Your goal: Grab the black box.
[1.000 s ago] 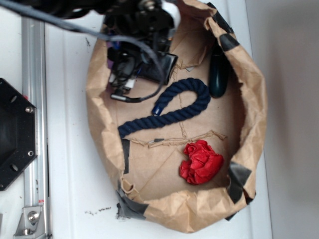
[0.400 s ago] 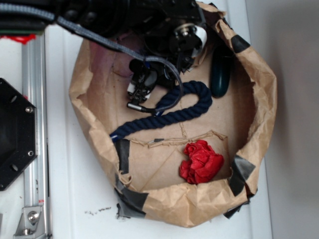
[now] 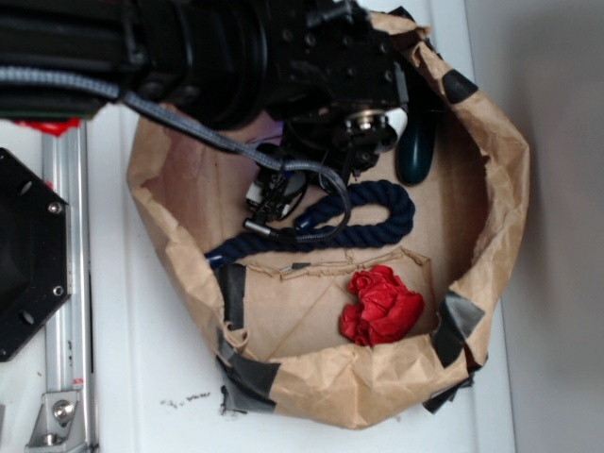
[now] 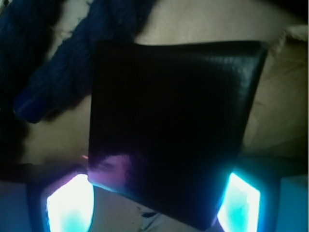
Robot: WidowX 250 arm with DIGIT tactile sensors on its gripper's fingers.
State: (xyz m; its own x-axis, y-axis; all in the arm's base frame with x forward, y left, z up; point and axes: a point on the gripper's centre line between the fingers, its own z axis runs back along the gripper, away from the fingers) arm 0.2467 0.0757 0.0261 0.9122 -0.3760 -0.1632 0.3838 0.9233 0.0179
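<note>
The black box (image 4: 169, 125), square with a slight sheen, fills the middle of the wrist view and hangs tilted. Its lower corners sit between the two glowing pads (image 4: 70, 203) of my gripper (image 4: 157, 203), which is shut on it. Behind it the navy rope (image 4: 58, 67) lies on brown paper. In the exterior view the gripper (image 3: 274, 193) is inside the paper bag just above the rope (image 3: 368, 212), and the arm hides the box.
The brown paper bag (image 3: 500, 217) has crumpled taped walls all round. A red wad (image 3: 380, 307) lies at its front and a dark green oval thing (image 3: 416, 146) at the back right. A black plate (image 3: 28, 255) and a metal rail (image 3: 66, 283) stand left.
The arm has swung right and forward over the bag. The black box has left its spot at the bag's back. The rope has shifted right and the bag's left wall has been pushed outward.
</note>
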